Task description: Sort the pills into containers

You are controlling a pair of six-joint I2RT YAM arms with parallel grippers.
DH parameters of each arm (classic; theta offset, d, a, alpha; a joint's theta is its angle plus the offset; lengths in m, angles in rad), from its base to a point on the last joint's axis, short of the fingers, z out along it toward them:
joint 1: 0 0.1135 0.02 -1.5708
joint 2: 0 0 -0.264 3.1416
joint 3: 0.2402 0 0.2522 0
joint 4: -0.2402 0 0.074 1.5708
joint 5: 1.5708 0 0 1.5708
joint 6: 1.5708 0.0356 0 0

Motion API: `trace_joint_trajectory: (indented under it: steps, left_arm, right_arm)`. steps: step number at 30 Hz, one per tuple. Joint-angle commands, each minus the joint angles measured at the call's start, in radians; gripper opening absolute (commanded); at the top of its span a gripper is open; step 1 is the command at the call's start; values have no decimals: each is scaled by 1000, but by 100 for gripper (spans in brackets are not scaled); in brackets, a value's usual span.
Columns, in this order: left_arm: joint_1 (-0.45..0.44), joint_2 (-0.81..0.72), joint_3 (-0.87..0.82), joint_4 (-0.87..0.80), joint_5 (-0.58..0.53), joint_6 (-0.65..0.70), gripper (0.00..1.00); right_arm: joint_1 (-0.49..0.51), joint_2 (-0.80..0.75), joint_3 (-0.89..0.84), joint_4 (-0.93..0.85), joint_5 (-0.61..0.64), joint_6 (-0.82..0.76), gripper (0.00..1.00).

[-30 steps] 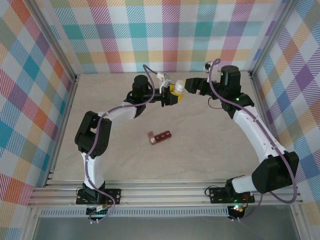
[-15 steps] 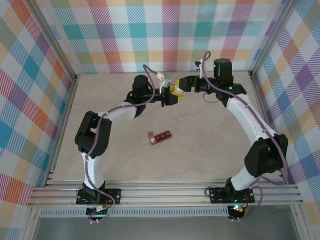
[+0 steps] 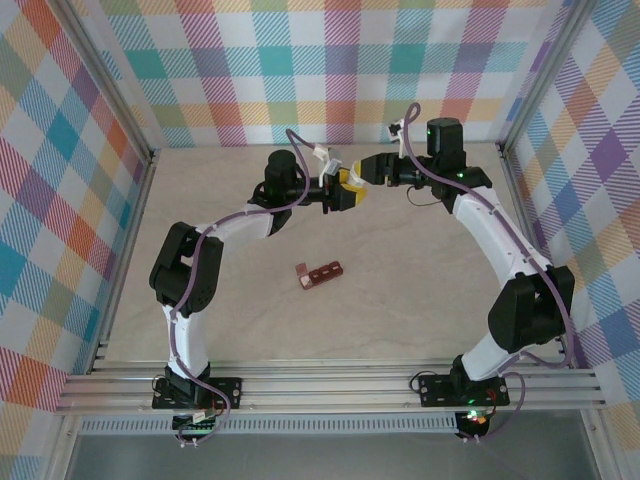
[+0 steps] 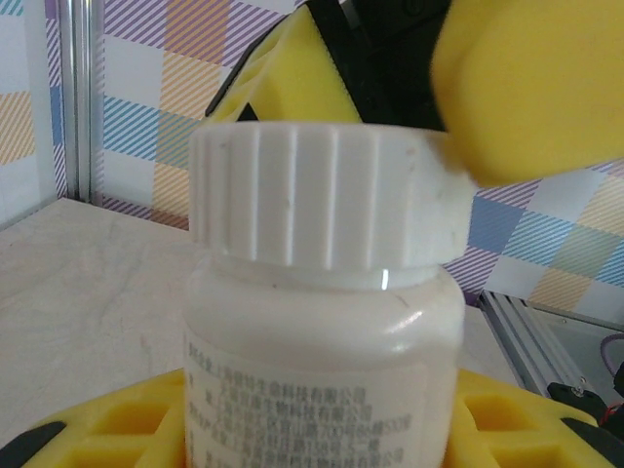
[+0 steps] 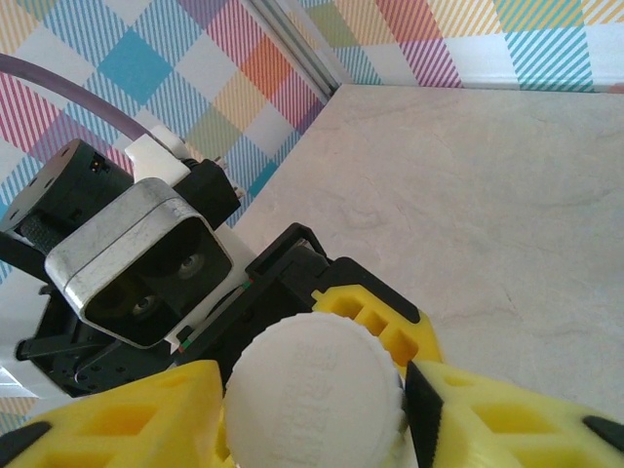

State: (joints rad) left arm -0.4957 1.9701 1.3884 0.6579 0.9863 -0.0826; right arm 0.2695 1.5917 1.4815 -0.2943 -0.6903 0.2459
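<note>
containers (image 3: 320,273) well apart fr L pincer (image 3: 344,194), R pincer (image 3: 353,178) (on bottle (image 4: 322,322))

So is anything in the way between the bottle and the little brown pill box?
Nothing visible. The left gripper holds the white bottle at the back, the right gripper at its cap; bare table lies between it and the containers.

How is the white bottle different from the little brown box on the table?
The white bottle is round; the brown box is a flat row of square compartments. The bottle is held up by the left gripper, right gripper at its cap; the box lies alone on the table. Both are small.
</note>
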Motion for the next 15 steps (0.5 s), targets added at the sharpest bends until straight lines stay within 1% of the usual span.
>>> trace_joint_trajectory:
  steps: [1, 5, 7, 10, 15]
  left_arm:
    - [-4, -11, 34, 34, 18, 1, 0]
    - [-6, -10, 36, 35, 17, 1, 0]
    - [-6, -10, 36, 33, 16, 1, 0]
    - [-6, -10, 36, 34, 14, 1, 0]
    - [-6, -8, 36, 37, 10, 0, 0]
  right_arm:
    - [6, 8, 32, -13, -26, -17, 49]
    - [17, 4, 21, -22, -4, -17, 44]
    - [28, 1, 8, -24, 27, -13, 42]
    - [54, -13, -33, -4, 104, 38, 39]
    - [152, -62, -162, 79, 367, 195, 37]
